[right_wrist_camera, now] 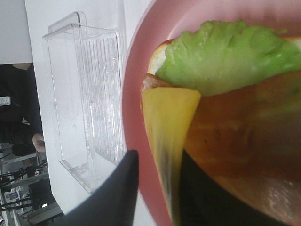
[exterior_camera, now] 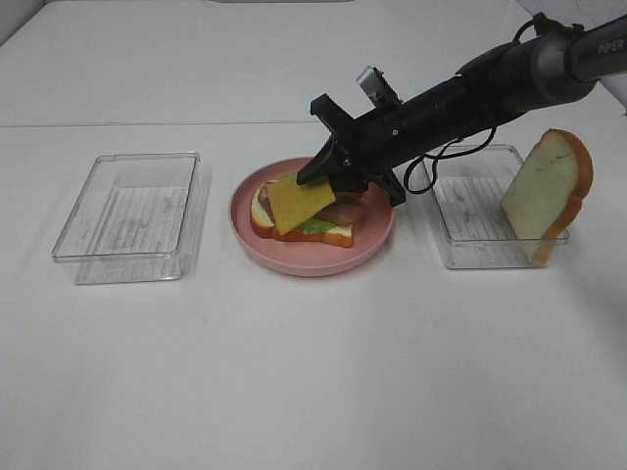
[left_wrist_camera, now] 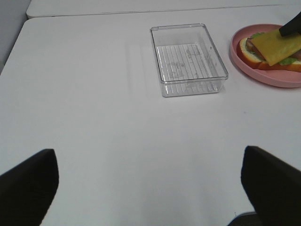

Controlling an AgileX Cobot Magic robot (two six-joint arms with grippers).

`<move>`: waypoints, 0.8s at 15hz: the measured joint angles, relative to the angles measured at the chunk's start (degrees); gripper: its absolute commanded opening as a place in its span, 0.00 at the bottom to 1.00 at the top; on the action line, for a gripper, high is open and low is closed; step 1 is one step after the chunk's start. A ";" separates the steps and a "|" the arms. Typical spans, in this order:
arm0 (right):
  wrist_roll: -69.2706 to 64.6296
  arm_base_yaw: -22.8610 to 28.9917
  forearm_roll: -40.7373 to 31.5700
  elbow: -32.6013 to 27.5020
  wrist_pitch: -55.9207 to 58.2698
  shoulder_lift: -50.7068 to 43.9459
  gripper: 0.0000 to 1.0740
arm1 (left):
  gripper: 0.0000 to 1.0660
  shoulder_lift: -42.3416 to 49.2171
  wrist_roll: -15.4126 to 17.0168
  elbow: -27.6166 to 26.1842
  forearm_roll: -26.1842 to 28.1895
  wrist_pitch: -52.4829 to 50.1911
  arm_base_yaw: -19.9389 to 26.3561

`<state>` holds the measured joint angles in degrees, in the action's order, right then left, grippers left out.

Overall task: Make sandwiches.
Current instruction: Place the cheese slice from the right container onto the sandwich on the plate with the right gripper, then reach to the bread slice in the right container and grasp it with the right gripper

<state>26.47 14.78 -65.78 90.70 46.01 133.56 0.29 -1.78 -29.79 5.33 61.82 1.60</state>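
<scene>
Two clear trays are seen on the white table [exterior_camera: 294,372]: the left tray [exterior_camera: 130,215] and the right tray [exterior_camera: 487,211], where a bread slice [exterior_camera: 547,192] is leaned. Between them, the sandwich [exterior_camera: 302,217] is laid on the pink plate [exterior_camera: 312,257]. A yellow cheese slice [exterior_camera: 301,200] is gripped by the right gripper [exterior_camera: 321,168] over it. Only the left wrist view shows the left gripper [left_wrist_camera: 150,186], spread wide over bare table. Green lettuce [right_wrist_camera: 221,54] is shown close up by the right wrist view.
</scene>
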 measured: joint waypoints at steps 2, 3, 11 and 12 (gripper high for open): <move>-0.11 0.00 0.57 0.00 -0.29 -0.46 0.57 | 0.92 0.00 0.00 0.00 0.00 0.00 0.00; -0.11 0.00 0.97 0.00 -0.29 -0.69 0.59 | 0.92 0.00 0.00 0.00 0.00 0.00 0.00; -6.59 0.00 18.39 0.00 -3.04 -9.57 0.70 | 0.92 0.00 0.00 0.00 0.00 0.00 0.00; -7.33 0.00 20.63 0.00 -3.04 -11.34 0.77 | 0.92 0.00 0.00 0.00 0.00 0.00 0.00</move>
<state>19.14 14.78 -45.15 90.70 42.97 122.21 0.29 -1.78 -29.79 5.33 61.82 1.60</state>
